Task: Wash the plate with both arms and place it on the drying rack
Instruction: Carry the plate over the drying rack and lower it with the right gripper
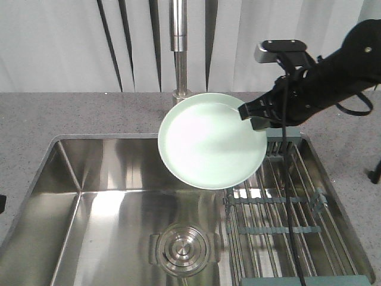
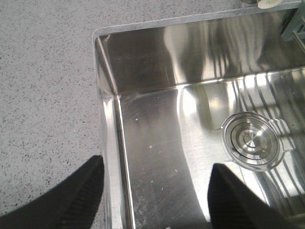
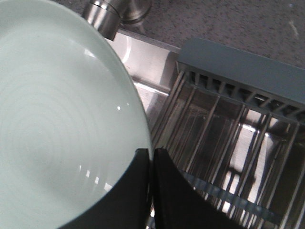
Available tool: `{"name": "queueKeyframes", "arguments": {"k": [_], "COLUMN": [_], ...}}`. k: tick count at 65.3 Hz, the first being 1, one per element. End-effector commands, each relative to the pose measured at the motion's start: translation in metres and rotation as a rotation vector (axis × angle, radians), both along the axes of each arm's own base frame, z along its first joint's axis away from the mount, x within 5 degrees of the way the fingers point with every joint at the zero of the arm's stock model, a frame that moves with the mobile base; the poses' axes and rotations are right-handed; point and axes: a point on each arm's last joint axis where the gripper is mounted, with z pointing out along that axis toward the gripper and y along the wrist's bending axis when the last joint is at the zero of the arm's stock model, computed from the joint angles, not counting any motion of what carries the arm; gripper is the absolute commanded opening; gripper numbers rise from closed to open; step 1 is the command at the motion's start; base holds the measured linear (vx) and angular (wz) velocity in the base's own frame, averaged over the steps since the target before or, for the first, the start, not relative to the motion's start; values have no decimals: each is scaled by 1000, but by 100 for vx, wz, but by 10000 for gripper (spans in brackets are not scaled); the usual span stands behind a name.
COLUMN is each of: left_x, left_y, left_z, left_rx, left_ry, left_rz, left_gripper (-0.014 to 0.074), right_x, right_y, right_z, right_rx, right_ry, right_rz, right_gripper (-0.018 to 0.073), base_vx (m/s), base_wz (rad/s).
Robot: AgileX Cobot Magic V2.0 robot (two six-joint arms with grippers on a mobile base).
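The pale mint-green plate (image 1: 211, 141) hangs tilted in the air over the sink, in front of the tap. My right gripper (image 1: 255, 118) is shut on its right rim, the black arm reaching in from the right. In the right wrist view the plate (image 3: 62, 129) fills the left side and the two fingers (image 3: 138, 191) pinch its edge. The drying rack (image 1: 286, 208) lies in the sink's right part, below and right of the plate; its rods and slotted grey-green end bar (image 3: 238, 78) show in the right wrist view. My left gripper (image 2: 155, 164) is open over the sink's left edge, nothing between its fingers.
The steel sink basin (image 1: 107, 220) has a round drain (image 1: 183, 247) near its middle front. A steel tap column (image 1: 179, 53) stands behind the plate. Grey speckled countertop (image 1: 71, 113) surrounds the sink. The sink's left wall (image 2: 112, 143) runs between the left fingers.
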Motion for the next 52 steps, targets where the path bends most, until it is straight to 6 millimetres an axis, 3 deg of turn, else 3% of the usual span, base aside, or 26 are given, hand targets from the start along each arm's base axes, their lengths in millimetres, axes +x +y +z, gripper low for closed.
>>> {"name": "queueKeyframes", "arguments": {"k": [1,25,52], "left_x": [3,3,3], "left_y": [-2,-2,-2], "left_z": [13,13,13], "left_rx": [-30,-30,-30], "left_ry": [-85,-85,-85], "left_rz": [-3,-3,-3], "left_gripper": [440,440,438], "right_x": [-20,-76,-75], "right_y": [-16,-44,-69], "right_z": [27,27,17], "right_rx": [15,-91,-278], "right_ry": [-122,-81,4], "right_rz": [-40,-122,-212], "right_gripper": [-1,-1,-1], "base_vx": [0,0,0], "base_wz": [0,0,0]}}
